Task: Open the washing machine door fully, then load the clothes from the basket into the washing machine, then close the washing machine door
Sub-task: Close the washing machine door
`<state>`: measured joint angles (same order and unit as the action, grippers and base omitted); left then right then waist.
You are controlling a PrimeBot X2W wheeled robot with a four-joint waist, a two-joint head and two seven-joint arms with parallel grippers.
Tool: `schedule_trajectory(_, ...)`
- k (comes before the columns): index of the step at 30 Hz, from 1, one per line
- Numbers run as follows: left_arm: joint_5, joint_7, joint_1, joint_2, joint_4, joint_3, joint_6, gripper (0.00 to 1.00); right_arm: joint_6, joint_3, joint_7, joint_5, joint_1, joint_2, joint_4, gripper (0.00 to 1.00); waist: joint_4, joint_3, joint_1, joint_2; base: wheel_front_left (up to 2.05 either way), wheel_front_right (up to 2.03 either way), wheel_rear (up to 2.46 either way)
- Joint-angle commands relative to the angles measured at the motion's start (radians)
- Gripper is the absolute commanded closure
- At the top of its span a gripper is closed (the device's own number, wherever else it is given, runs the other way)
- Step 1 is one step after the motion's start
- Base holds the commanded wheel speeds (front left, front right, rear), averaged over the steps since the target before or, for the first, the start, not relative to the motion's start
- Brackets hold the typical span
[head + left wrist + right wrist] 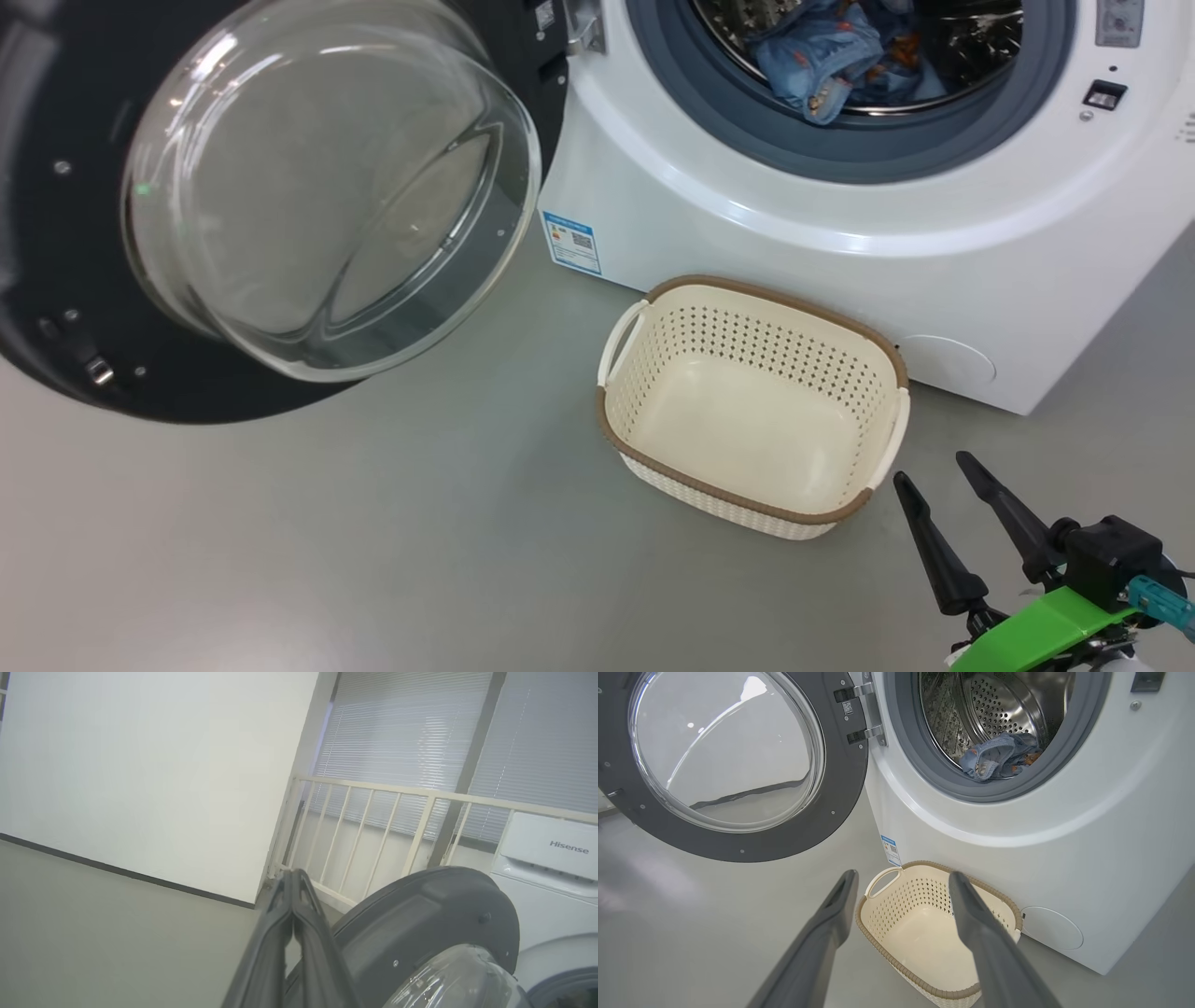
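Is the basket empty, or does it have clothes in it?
Empty. The basket has a bare cream bottom with nothing on it, and the blue clothes lie inside the washing machine.

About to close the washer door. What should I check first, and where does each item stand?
1. Basket empty: ok.
2. Clothes inside the drum, behind the gasket: ok.
3. Washing machine door open wide: ok.
4. Left claw shut, empty, near the door's rim: ok. Contact with the rim: cannot tell.
5. Right claw open, empty, over the floor beside the basket: ok.
6. Basket low enough to clear the door's swing: cannot tell.
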<state>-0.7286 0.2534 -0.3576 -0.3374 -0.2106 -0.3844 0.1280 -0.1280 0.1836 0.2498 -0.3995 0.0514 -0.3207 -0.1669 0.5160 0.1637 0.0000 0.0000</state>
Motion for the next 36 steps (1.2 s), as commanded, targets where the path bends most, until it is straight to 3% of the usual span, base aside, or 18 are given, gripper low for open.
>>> schedule_trajectory(1, -0.053, -0.013, -0.058, -0.079, -0.004, -0.024, 0.002, 1.00, -0.003, 0.016, 0.012, 0.016, -0.006, -0.010, 0.029, 0.00, -0.017, 0.011, 0.0000, 0.0000, 0.00, 0.00, 0.00)
schedule_trajectory(8, -0.386, -0.170, -0.216, -0.247, -0.211, 0.026, 0.002, 1.00, -0.003, 0.015, 0.012, 0.021, 0.003, -0.021, 0.039, 0.00, -0.053, 0.037, 0.0000, 0.0000, 0.00, 0.00, 0.00)
schedule_trajectory(15, -0.605, -0.406, -0.337, -0.336, -0.396, 0.076, 0.003, 1.00, -0.003, 0.014, 0.012, 0.025, 0.014, -0.042, 0.048, 0.00, -0.076, 0.079, 0.0000, 0.0000, 0.00, 0.00, 0.00)
schedule_trajectory(25, -0.664, -0.608, -0.411, -0.419, -0.527, 0.159, 0.003, 1.00, -0.003, 0.016, 0.012, 0.027, 0.033, -0.075, 0.065, 0.00, -0.103, 0.141, 0.0000, 0.0000, 0.00, 0.00, 0.00)
schedule_trajectory(29, -0.688, -0.685, -0.422, -0.418, -0.545, 0.190, 0.003, 1.00, -0.003, 0.011, 0.012, 0.028, 0.038, -0.087, 0.071, 0.00, -0.106, 0.161, 0.0000, 0.0000, 0.00, 0.00, 0.00)
schedule_trajectory(36, -0.704, -0.717, -0.429, -0.414, -0.548, 0.209, 0.003, 1.00, -0.003, 0.009, 0.012, 0.030, 0.048, -0.099, 0.073, 0.00, -0.108, 0.176, 0.0000, 0.0000, 0.00, 0.00, 0.00)
